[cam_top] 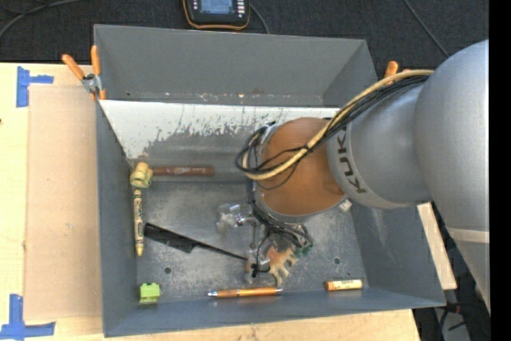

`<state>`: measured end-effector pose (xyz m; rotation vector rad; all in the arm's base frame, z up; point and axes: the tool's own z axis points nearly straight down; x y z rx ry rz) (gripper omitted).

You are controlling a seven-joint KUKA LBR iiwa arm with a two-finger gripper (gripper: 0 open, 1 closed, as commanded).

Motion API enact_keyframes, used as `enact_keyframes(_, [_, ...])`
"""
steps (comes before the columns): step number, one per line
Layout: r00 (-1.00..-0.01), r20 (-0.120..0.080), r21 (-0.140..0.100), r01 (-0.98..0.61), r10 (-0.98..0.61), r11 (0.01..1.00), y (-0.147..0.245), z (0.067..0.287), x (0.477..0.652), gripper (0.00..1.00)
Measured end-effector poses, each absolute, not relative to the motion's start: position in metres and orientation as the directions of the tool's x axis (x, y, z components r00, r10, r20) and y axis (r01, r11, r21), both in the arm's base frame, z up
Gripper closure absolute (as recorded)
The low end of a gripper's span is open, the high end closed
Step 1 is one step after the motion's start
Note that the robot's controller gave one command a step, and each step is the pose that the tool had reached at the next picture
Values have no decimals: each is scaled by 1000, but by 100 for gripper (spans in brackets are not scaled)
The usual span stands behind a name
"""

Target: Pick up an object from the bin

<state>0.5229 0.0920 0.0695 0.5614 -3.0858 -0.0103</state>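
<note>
We saw the gripper point(257, 266) low beside a black comb point(180, 239) and a pencil point(243, 293); we couldn't tell its grip.

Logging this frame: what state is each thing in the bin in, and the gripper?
gripper: low in the front middle of the bin.
tan thing: on the floor, right beside the gripper.
black tool: lying flat, untouched.
orange pencil: lying flat along the front wall.
green block: resting in the front left corner.
brown rod: lying along the back wall.
</note>
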Motion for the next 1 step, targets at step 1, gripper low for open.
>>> enact_keyframes(1, [-935, 7, 8, -355, -355, 935, 90, 71, 519, 100])
